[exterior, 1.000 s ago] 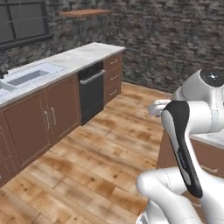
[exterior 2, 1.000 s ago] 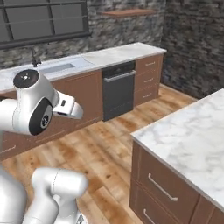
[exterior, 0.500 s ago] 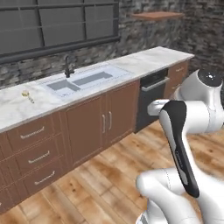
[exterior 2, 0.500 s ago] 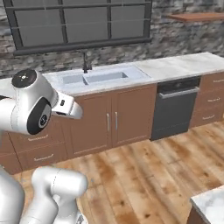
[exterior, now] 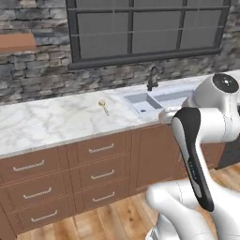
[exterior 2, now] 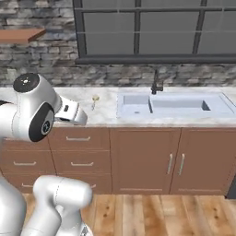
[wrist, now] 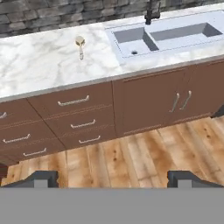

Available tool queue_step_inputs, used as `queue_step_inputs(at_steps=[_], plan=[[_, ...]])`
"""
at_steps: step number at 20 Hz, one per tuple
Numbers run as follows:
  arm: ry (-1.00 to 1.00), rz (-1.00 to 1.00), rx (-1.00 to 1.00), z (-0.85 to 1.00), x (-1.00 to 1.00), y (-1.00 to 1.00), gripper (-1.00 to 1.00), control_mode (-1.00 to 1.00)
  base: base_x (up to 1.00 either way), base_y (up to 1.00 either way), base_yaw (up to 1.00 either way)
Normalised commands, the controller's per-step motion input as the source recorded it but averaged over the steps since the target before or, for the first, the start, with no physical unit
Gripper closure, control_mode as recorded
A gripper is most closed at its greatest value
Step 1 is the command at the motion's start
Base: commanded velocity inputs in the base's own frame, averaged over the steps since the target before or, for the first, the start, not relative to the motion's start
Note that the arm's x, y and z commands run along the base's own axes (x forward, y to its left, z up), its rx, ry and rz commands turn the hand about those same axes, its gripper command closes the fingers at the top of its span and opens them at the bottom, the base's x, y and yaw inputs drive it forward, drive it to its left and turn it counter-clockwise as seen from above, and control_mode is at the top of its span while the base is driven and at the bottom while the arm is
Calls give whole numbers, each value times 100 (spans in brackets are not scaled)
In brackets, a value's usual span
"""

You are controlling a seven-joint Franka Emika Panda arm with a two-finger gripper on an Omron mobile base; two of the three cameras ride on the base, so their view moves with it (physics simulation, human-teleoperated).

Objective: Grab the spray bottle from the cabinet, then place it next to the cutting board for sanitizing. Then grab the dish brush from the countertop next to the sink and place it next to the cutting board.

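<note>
the two-finger gripper (wrist: 112, 177) stood spread wide with nothing between its dark tips, which rose at the bottom of the hand view over the wooden plank floor (wrist: 131, 159), well short of the counter. no writing or label could be read anywhere.

the thin pale dish brush with its small yellow head (wrist: 80, 45) lay flat on the white grey-veined marble countertop (wrist: 39, 65), just left of the light grey recessed sink (wrist: 168, 35), apart from its edge, head toward the wall. it showed in the left base view (exterior: 103, 106) and the right base view (exterior 2: 94, 101) too. a thin dark curved faucet (wrist: 151, 13) stood behind the basin.

compared with half a second earlier, the whole scene had slid: the sink and brush now sat nearer and more central, and the black oven front had moved to the right edge, so the cameras had swung with the base, not the things.

beneath the slab ran reddish-brown drawer fronts (wrist: 74, 118) and cupboard doors (wrist: 153, 103) with silver bar handles. behind stood a grey stone wall (exterior: 42, 70), a dark-framed window (exterior: 145, 28) and a small wooden shelf (exterior: 16, 42). the white arm (exterior: 197, 154) covered part of the sink in the left base view. nothing lay between the gripper and the brush.
</note>
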Motion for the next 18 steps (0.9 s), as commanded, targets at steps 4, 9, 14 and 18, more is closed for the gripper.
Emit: queue_step_inputs(at_steps=[4,9,14,18], plan=[[0,0,0,0,0,0,-100,100,100,0,52],[0,0,0,0,0,0,-100,100,91,-9,30],[0,0,0,0,0,0,-100,100,69,-22,5],[0,0,0,0,0,0,-100,100,80,-6,-16]])
